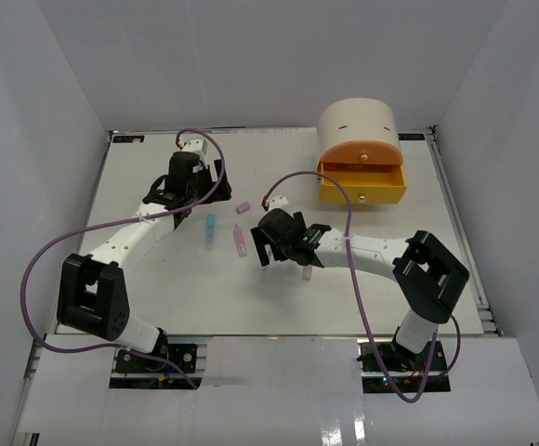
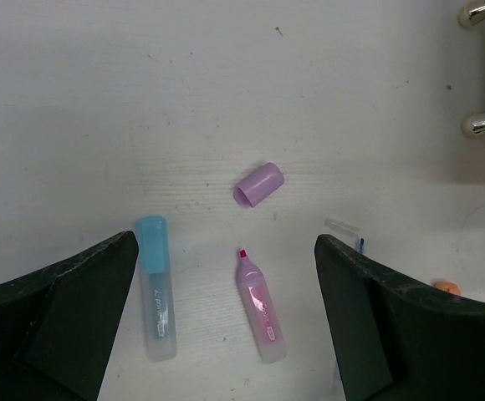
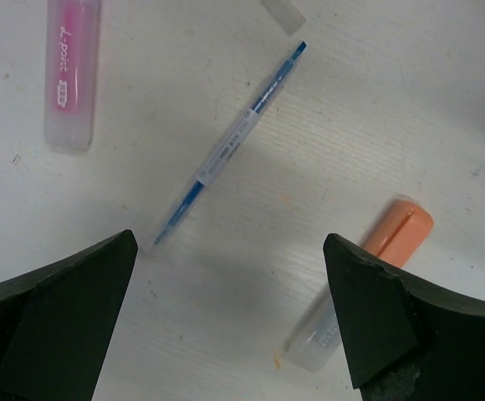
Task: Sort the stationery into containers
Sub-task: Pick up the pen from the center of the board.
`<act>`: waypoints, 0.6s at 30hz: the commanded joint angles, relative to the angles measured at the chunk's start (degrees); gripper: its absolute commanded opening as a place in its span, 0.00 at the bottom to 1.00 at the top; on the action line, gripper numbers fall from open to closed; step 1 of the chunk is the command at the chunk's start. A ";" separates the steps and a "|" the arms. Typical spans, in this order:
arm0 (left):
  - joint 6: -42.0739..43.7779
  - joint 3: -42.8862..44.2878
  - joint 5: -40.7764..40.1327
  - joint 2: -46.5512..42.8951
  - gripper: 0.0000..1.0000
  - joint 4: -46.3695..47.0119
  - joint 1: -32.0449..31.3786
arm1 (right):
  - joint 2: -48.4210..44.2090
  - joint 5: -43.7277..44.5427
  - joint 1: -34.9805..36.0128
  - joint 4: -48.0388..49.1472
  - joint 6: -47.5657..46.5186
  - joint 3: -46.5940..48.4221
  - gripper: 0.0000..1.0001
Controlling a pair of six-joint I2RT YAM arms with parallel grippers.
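A blue-capped marker (image 2: 155, 288), an uncapped pink marker (image 2: 259, 305) and a small purple cap (image 2: 258, 184) lie on the white table. My left gripper (image 2: 224, 242) is open and empty above them, beside them in the top view (image 1: 188, 206). A thin blue pen (image 3: 234, 142) and an orange-capped marker (image 3: 368, 276) lie under my right gripper (image 3: 230, 242), which is open and empty at mid-table (image 1: 268, 245). The cream round organiser (image 1: 358, 119) stands at the back right with an orange-yellow drawer (image 1: 362, 183) pulled open.
A small clear cap (image 2: 341, 225) lies near the pen's tip. A small white camera mount sits on the right gripper. Two shiny knobs (image 2: 479, 125) show at the left wrist view's right edge. White walls enclose the table.
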 commanded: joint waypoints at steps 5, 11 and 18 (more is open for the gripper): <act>-0.86 0.49 -0.16 -3.30 0.98 0.93 0.39 | 6.44 6.38 0.95 2.81 5.19 6.18 0.93; -0.42 0.49 -0.24 -3.47 0.98 0.93 0.39 | 9.70 6.55 1.03 3.61 6.33 6.97 0.83; -0.33 0.49 0.28 -3.39 0.98 0.93 0.39 | 10.23 5.23 0.77 3.61 6.24 5.65 0.69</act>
